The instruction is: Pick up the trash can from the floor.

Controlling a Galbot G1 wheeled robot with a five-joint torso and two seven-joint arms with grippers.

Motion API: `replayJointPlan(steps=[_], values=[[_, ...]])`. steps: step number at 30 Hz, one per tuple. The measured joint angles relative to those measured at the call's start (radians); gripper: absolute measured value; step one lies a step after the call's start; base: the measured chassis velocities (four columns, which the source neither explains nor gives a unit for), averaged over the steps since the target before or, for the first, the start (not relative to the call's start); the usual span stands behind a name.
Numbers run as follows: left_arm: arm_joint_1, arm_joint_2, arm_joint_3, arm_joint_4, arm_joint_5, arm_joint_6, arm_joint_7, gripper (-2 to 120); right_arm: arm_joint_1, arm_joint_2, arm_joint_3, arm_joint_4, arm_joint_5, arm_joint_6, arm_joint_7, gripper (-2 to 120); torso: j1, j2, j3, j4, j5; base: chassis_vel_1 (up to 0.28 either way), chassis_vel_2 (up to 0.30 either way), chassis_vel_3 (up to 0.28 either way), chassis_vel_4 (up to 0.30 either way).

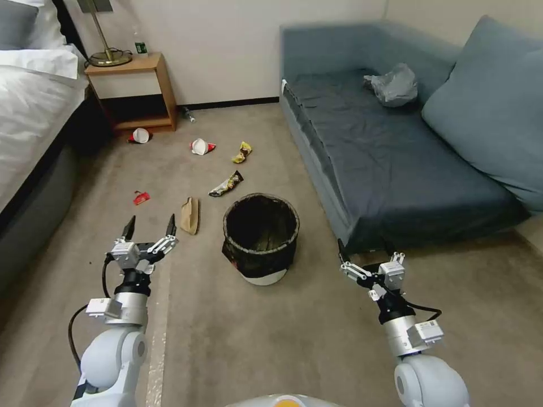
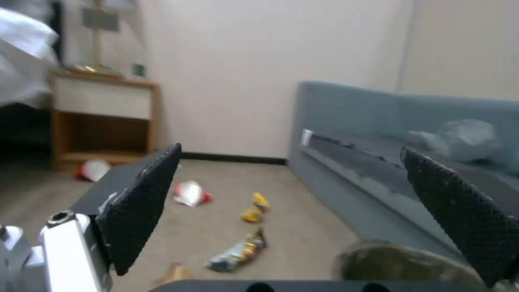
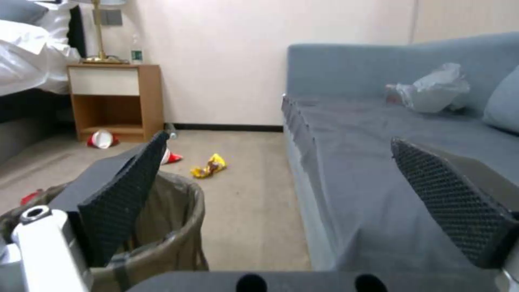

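The trash can (image 1: pixel 261 237) stands upright on the floor (image 1: pixel 254 345), a small round white bin with a black liner folded over its rim. My left gripper (image 1: pixel 151 225) hangs open to the can's left, a hand's width from it, with nothing between its fingers. In the left wrist view the can's rim (image 2: pixel 400 263) shows low beside the open left gripper (image 2: pixel 294 190). To the can's right, close to the sofa's front corner, my right gripper (image 1: pixel 365 254) is open and empty. The right wrist view has the can (image 3: pixel 168 231) just beside the open right gripper (image 3: pixel 281 194).
A dark blue sofa (image 1: pixel 396 158) with a grey plastic bag (image 1: pixel 394 85) runs along the right. A bed (image 1: pixel 28 113) and a wooden nightstand (image 1: pixel 133 90) are on the left. Litter lies beyond the can: cups (image 1: pixel 202 147), snack wrappers (image 1: pixel 227 184), a brown paper piece (image 1: pixel 190 215).
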Motion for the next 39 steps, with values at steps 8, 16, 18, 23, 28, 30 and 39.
replayJointPlan(steps=[8, 16, 18, 23, 28, 30, 39], values=[[-0.002, 0.015, 0.054, -0.014, -0.119, 0.127, 0.065, 100, 0.01, -0.002, -0.006, -0.015, -0.005, 0.033, -0.003, 100, 0.0, 0.0, 0.0, 0.0001, 0.0002, -0.025, 0.032, 0.03, -0.026], [-0.029, -0.005, 0.113, -0.044, -0.175, 0.258, -0.124, 100, 0.028, -0.011, -0.023, -0.029, -0.013, 0.036, -0.024, 100, 0.0, 0.0, 0.0, 0.0002, 0.0001, 0.0, 0.0, 0.0, 0.0], [-0.046, -0.008, 0.133, -0.05, -0.193, 0.317, -0.154, 100, 0.025, -0.01, -0.022, -0.028, -0.015, 0.036, -0.025, 100, 0.0, 0.0, 0.0, 0.0001, 0.0003, 0.0, 0.0, 0.0, 0.0], [-0.095, -0.027, 0.183, -0.041, -0.241, 0.443, -0.215, 100, 0.017, -0.005, -0.019, -0.019, -0.026, 0.041, -0.026, 100, 0.0, 0.0, 0.0, 0.0001, 0.0003, 0.0, 0.0, 0.0, 0.0], [-0.124, -0.042, 0.205, -0.007, -0.239, 0.495, -0.271, 100, 0.007, -0.002, -0.015, -0.013, -0.028, 0.044, -0.027, 100, 0.0, 0.0, 0.0, 0.0, 0.0001, 0.0, 0.0, 0.0, 0.0], [-0.134, -0.046, 0.209, 0.005, -0.23, 0.52, -0.31, 100, 0.003, -0.002, -0.008, -0.012, -0.028, 0.045, -0.03, 100, 0.0, 0.0, 0.0, 0.0001, 0.0001, 0.0, 0.0, 0.0, 0.0], [-0.17, -0.052, 0.212, 0.046, -0.231, 0.619, -0.35, 100, -0.007, 0.009, -0.008, -0.014, -0.036, 0.059, -0.044, 100, 0.0, 0.0, 0.0, 0.0002, 0.0002, 0.0, 0.0, 0.0, 0.0]])
